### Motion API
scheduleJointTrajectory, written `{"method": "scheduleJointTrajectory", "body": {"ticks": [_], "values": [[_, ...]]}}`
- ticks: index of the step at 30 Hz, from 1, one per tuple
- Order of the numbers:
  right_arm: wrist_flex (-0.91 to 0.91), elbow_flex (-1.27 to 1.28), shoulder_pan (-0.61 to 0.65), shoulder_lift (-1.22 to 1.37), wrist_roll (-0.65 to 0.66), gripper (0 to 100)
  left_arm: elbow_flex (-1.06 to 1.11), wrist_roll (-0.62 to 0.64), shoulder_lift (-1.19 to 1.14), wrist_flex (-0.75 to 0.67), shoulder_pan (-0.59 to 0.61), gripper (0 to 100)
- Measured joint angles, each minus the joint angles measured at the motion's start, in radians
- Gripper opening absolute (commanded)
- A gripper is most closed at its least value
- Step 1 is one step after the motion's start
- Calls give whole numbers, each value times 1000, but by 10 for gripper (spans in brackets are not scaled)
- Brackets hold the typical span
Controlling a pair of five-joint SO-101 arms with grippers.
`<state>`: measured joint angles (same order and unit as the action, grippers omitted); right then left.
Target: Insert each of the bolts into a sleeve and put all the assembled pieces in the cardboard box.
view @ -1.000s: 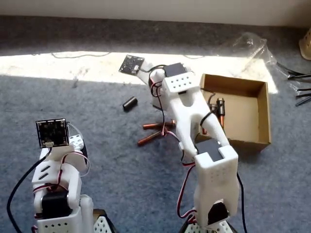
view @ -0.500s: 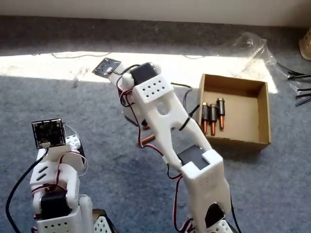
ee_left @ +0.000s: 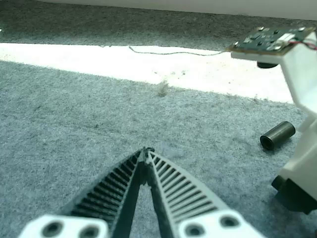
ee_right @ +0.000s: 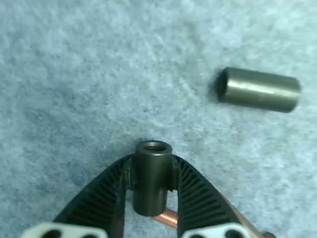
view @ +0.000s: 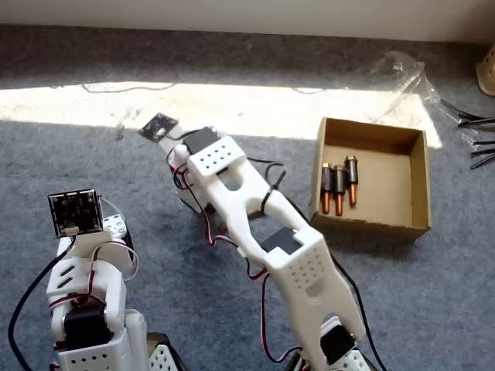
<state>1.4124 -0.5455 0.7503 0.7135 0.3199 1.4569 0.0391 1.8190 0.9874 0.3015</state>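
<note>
The right arm [view: 255,209] has swung left, away from the box [view: 371,127], where three assembled pieces [view: 339,185] lie. The right gripper [ee_right: 152,166] clamps a sleeve [ee_right: 151,191] over the carpet [ee_right: 74,74], above a bolt [ee_right: 166,217], with a second sleeve [ee_right: 258,89] near. The left gripper [ee_left: 146,153] stays closed and empty.

The speckled grey carpet [view: 155,178] has a pale sunlit band across the upper frame. At centre right, the plain brown cardboard box [view: 420,185] shows three dark grey sleeves with copper-coloured bolts [view: 339,189]. The white plastic right arm [view: 305,270] and white left arm [view: 85,290] have black motors and red-and-black wires. In the right wrist view, ribbed black fingers [ee_right: 106,193] frame a dull dark grey metal sleeve [ee_right: 151,178], and a second matching sleeve [ee_right: 258,89] is at upper right.
</note>
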Motion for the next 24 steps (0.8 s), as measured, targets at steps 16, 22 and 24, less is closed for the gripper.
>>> {"method": "scheduleJointTrajectory", "body": {"ticks": [16,22,24], "values": [[-60,-3,29,69,0,7,0,0,0,0,0,8],[-60,-3,29,69,0,7,0,0,0,0,0,9],[-60,-3,29,69,0,5,0,0,0,0,0,9]]}}
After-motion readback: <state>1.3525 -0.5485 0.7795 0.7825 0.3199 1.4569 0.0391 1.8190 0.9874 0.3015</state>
